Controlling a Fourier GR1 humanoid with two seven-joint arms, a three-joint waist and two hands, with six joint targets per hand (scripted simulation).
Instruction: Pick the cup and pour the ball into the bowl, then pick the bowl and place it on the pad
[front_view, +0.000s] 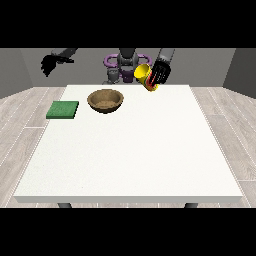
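Item: cup (144, 75), yellow, tilting sideways, being held by curled fingers of the hand at the view's right (161, 71), above the table (130, 155). Step: pouring pending. Next: carrying it over the bowl (105, 100).

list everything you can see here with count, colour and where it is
table: 1, white, fills the middle of the view
bowl: 1, brown, on the table's far part, left of centre
pad: 1, green, flat on the table near its left edge, left of the bowl and apart from it
cup: 1, yellow outside with red showing, tilted, held above the table's far edge, right of the bowl
ball: not visible
floor: grey planks around the table
robot hand at the view's right: 1, black, fingers curled round the cup
robot hand at the view's left: 1, black, raised off the table beyond its far left corner, holding nothing
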